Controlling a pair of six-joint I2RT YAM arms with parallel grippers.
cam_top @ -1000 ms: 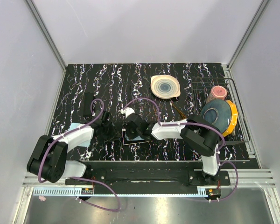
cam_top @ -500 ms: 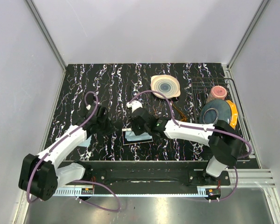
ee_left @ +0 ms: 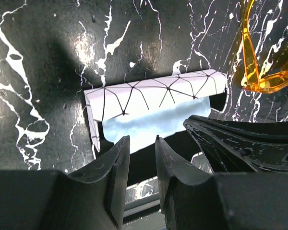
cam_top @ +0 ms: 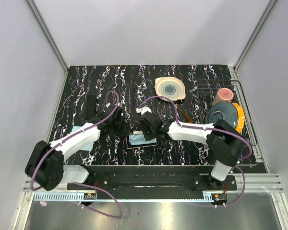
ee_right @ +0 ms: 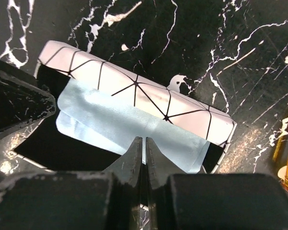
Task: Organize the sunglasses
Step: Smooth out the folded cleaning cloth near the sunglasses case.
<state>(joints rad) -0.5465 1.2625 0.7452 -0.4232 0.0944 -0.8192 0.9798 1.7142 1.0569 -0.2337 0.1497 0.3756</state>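
By the desk's (cam_top: 86,81) near edge, the left gripper (ee_left: 140,142), jaws narrowly apart, is now hovering closer to the open white case (ee_left: 153,93). The right gripper (ee_right: 143,140) is staying nearly closed over its blue cloth (ee_right: 125,120). The sunglasses (ee_left: 259,72) are lying just beside the case, toward the right edge.

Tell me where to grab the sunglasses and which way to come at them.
Grip the sunglasses by the front frame, probably at the bridge, coming straight down with the fingers across it. They seem to lie flat beside the open case, and the arms look thin, so the thicker front should hold better. The bridge is cut off in these views; check it first.
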